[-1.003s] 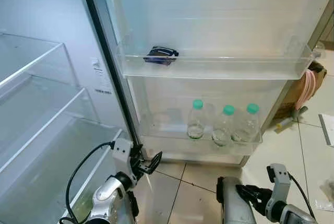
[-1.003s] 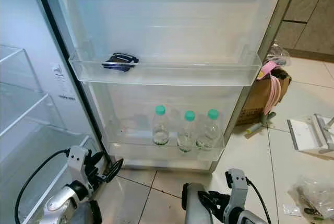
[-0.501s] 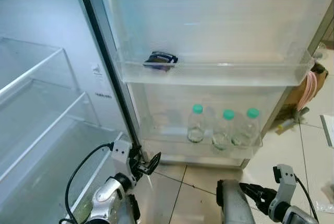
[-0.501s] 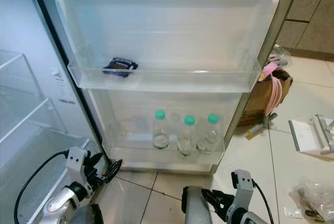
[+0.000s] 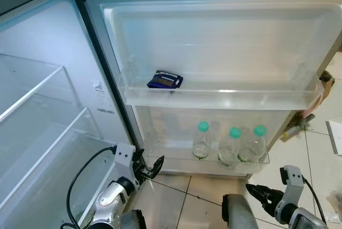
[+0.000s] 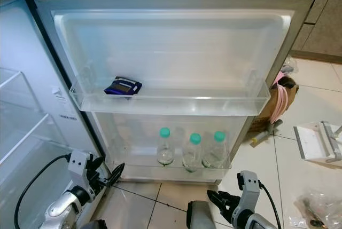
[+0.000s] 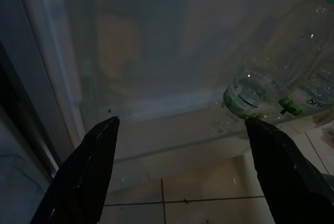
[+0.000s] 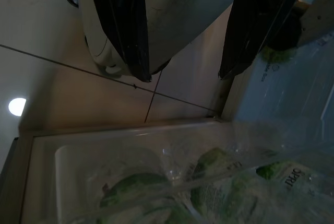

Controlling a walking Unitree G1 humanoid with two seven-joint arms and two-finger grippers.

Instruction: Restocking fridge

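Note:
The fridge door [image 5: 214,42] stands open before me. Its upper door shelf [image 5: 219,96] holds a small dark blue packet [image 5: 165,80]. Three clear water bottles with green caps [image 5: 231,144] stand in the lower door shelf [image 5: 206,160]. My left gripper [image 5: 151,167] hangs low by the door's hinge side, open, with nothing between its fingers [image 7: 86,172]; the bottles [image 7: 261,96] lie beyond it. My right gripper [image 5: 260,194] is low on the right above the floor, open and empty, its fingers [image 8: 122,25] spread.
The fridge's inner glass shelves [image 5: 37,111] are on the left. A cardboard box with a pink cloth [image 6: 279,101] stands behind the door on the right. A white object [image 6: 318,141] and a plastic bag [image 6: 318,210] lie on the tiled floor [image 6: 299,175].
The camera has tilted up, so the whole fridge door sits lower in the picture and its top edge shows. The right gripper has drawn back a little to the right. Both grippers stay open.

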